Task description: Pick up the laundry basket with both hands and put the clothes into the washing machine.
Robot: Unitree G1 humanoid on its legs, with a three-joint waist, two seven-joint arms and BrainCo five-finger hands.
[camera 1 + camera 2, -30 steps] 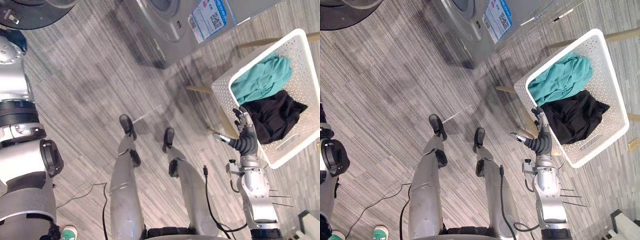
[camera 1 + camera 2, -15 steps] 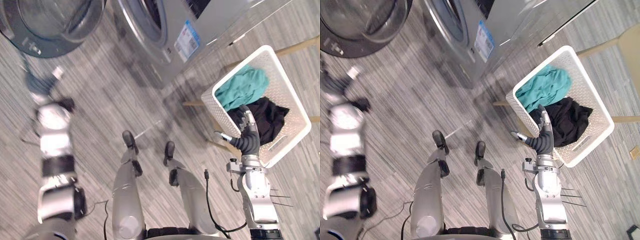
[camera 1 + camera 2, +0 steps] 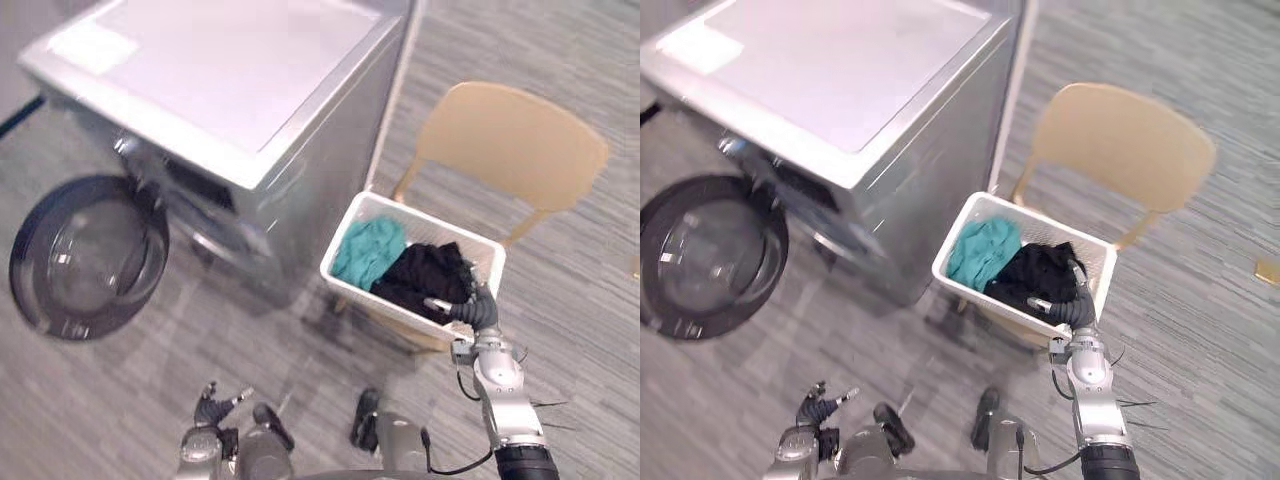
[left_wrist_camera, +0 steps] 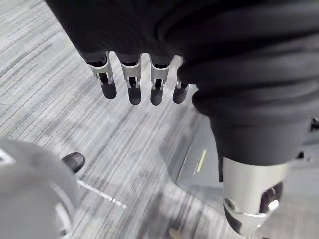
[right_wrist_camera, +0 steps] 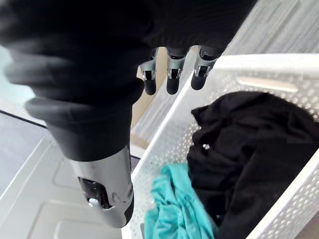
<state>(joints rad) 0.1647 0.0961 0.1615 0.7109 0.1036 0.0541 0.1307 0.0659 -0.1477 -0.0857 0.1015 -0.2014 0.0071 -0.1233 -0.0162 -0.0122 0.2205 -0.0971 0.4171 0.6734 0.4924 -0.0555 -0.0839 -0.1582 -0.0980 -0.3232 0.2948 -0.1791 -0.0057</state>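
Laundry basket (image 3: 362, 297): where do we see it?
— On the chair (image 3: 510, 140), at four o'clock from the washing machine (image 3: 230, 90), with teal cloth (image 3: 367, 250) and black cloth (image 3: 430, 275) inside. It hides the seat.
— Our right hand (image 3: 477, 309)?
— At its five o'clock corner, fingers straight and slack, thumb apart. We cannot tell whether they touch the rim.
— Our left hand (image 3: 209, 409)?
— Low at seven o'clock, fingers loosely spread, empty.

Tan wooden chair (image 3: 510, 140) with curved backrest, grey streaked floor (image 3: 590, 300), small tan scrap (image 3: 1267, 271) lying well apart
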